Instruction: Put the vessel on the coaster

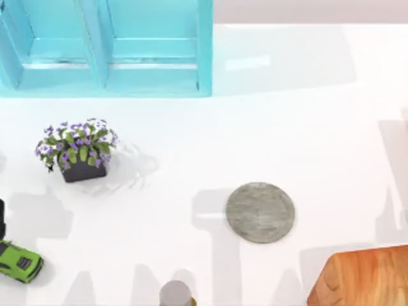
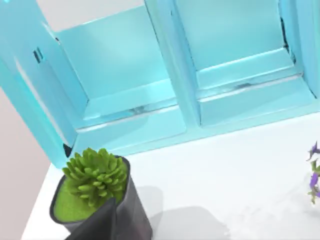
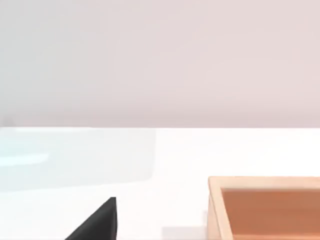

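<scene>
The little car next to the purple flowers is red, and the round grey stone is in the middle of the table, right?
Not quite. The top view shows the little car is green, not red. The rest holds: it sits near the purple flowers on the table's left, and the round grey stone lies near the middle.

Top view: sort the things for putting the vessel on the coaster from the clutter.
Job: coaster; grey succulent pot by my left gripper, out of this view, possibly the vessel.
Clutter: flowerpot, toy car, wooden board, grey-topped cylinder, blue cabinet.
</scene>
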